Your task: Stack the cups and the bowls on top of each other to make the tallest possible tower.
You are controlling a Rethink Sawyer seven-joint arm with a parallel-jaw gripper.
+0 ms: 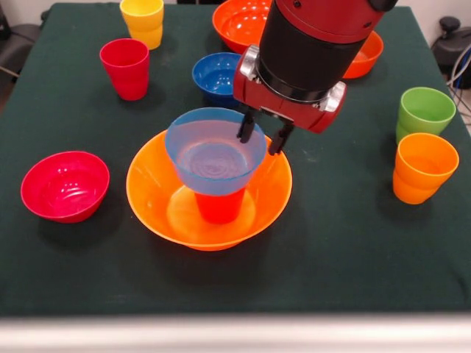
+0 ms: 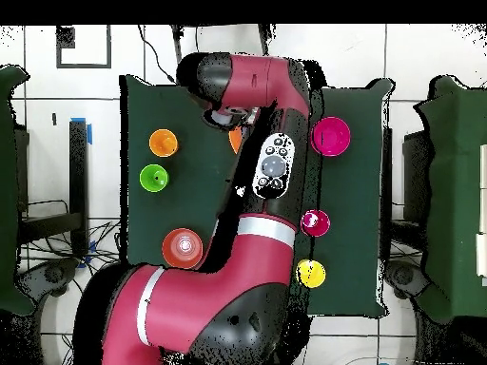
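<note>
The tower stands mid-table in the front view: the large orange bowl (image 1: pixel 154 198) at the base, a red-orange cup (image 1: pixel 219 206) in it, and the light blue bowl (image 1: pixel 210 151) on the cup. My gripper (image 1: pixel 263 134) hangs at the blue bowl's right rim. It is open, with one finger over the inside and one outside, and I cannot tell if either touches the rim. In the overhead view the arm (image 2: pixel 271 171) hides the tower, apart from an orange sliver of the bowl (image 2: pixel 234 141).
Around the tower are a magenta bowl (image 1: pixel 65 185), crimson cup (image 1: pixel 125 68), yellow cup (image 1: pixel 143 20), dark blue bowl (image 1: pixel 213 76), large red-orange bowl (image 1: pixel 239 22), small orange-red bowl (image 1: pixel 366 55), green cup (image 1: pixel 425 110) and orange cup (image 1: pixel 423 168).
</note>
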